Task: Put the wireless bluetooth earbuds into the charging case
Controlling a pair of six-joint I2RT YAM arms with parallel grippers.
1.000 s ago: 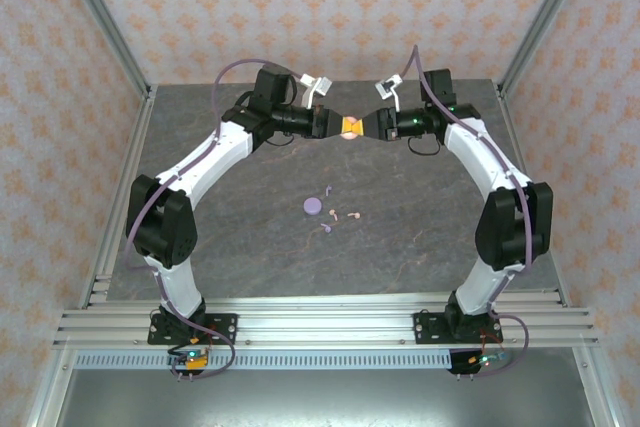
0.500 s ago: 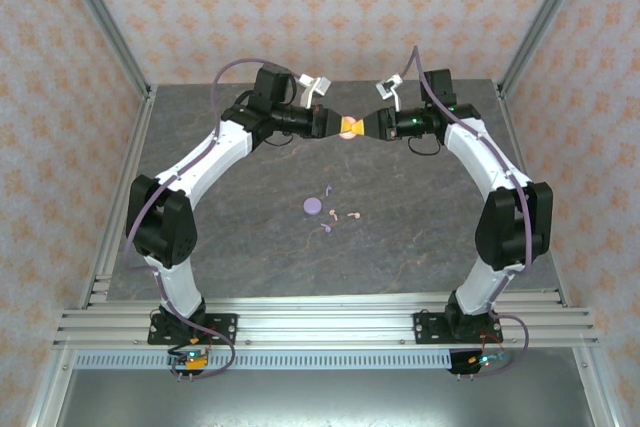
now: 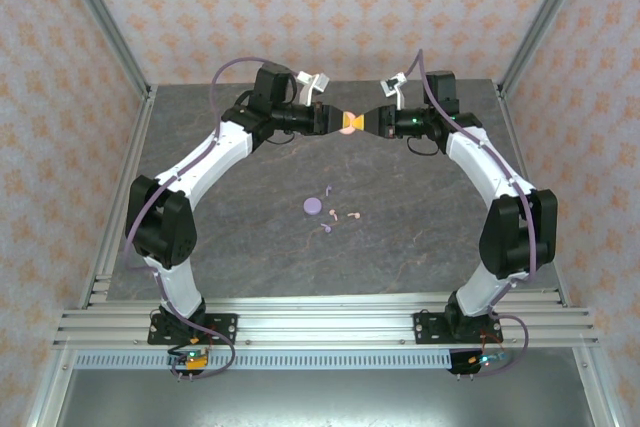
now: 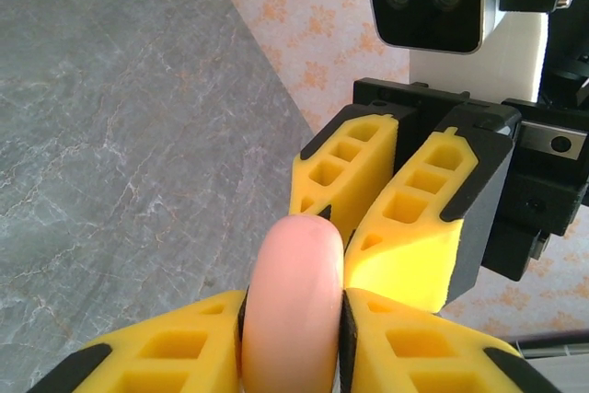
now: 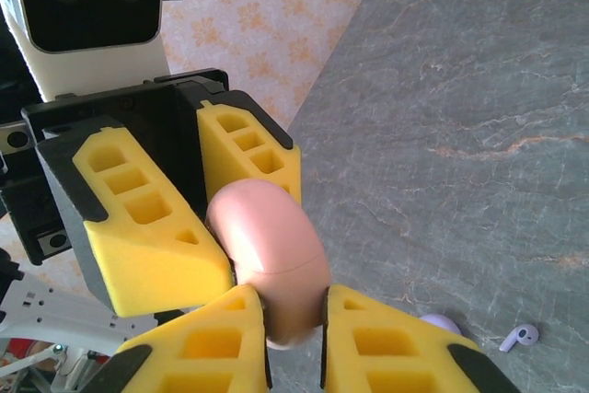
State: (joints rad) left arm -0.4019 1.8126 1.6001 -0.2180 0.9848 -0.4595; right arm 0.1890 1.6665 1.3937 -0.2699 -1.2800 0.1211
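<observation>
**Pink case pinched from both sides, earbuds loose on the table**

Pink and glossy, the round pink case hangs in the air well beyond the lavender case, toward the back wall. The left gripper and the right gripper meet nose to nose there. Each has its yellow fingers pressed against the shell, and the two grips are turned at an angle to one another. The lid looks closed to me; a fine seam crosses the shell in the right wrist view.

The earbuds lie on the table, close around the lavender case. One of the lavender earbuds sits just beyond it, and the other is a little nearer and to its right. The two pale pink earbuds lie side by side just right of it.

I judge them very light, hard and smooth, so a careless nudge would send one skating off. I would pinch each gently across the bulb, stem left free, with fingertips low to the table. The pink case is rigid but rounded and slick, so I would trust a grip across its broad faces, not its rim.
</observation>
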